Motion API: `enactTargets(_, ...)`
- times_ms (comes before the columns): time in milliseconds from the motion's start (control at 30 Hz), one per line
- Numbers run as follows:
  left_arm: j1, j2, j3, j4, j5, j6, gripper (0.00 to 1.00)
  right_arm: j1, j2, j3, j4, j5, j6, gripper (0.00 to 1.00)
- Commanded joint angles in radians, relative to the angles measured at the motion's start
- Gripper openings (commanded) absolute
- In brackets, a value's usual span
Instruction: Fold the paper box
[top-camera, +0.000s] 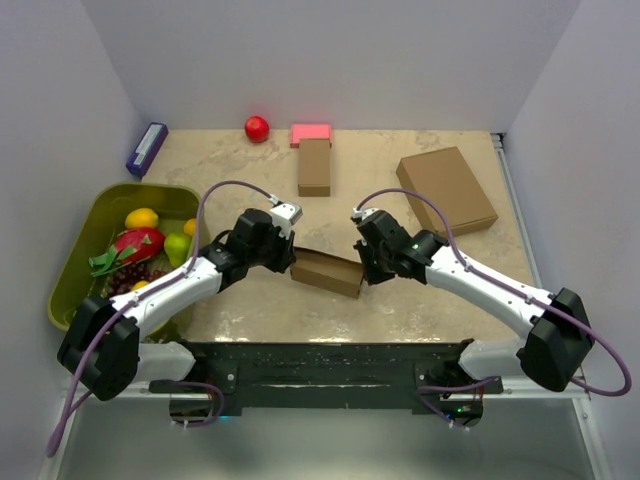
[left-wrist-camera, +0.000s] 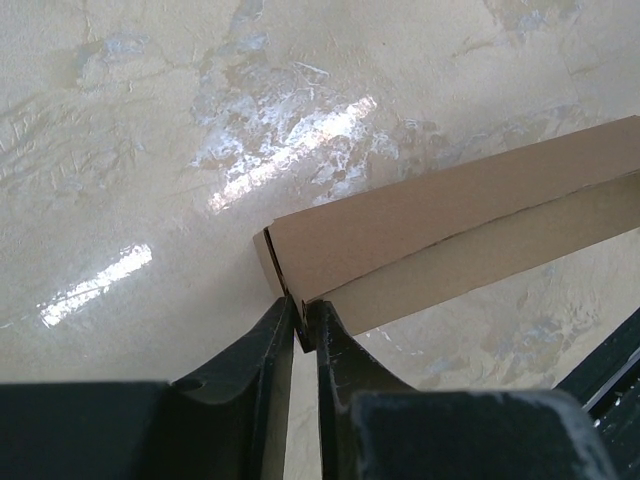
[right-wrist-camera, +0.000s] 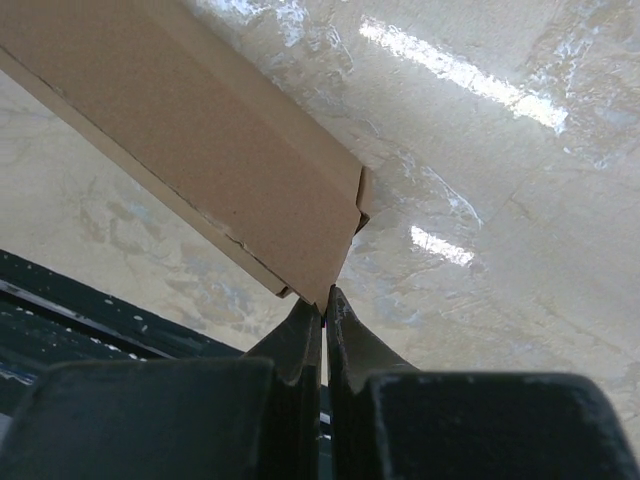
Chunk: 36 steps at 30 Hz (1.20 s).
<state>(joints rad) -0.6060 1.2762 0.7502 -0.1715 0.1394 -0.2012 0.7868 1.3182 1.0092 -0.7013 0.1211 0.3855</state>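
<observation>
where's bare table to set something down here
Free: between the narrow box and the larger box; between the green bin and the narrow box. Crowded near centre: left gripper and right gripper hold the paper box.

Lab test booth: white walls (top-camera: 330, 50), marble-look tabletop (top-camera: 370, 160).

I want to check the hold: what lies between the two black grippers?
The low brown cardboard paper box fills the stretch from the left gripper to the right gripper, nothing else; the top external view shows it.
</observation>
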Motion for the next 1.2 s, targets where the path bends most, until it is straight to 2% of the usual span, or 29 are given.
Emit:
enactTargets(0,-0.009,0.032,0.0,-0.057,-0.004,0.002,0.17,-0.046,-0.051,-0.007,0.101,-0.103,0.046,0.0)
enactTargets(400,-0.031,0.045,0.009,-0.066,-0.034,0.017,0.15,-0.09,-0.074,-0.037,0.178,-0.178,0.084,0.0)
enactTargets(700,-0.072,0.045,0.015,-0.086,-0.116,0.029,0.14,-0.126,-0.099,-0.067,0.216,-0.178,0.124,0.0)
enactTargets(1167,-0.126,0.071,0.028,-0.112,-0.196,0.046,0.13,-0.196,-0.157,-0.138,0.301,-0.258,0.181,0.0)
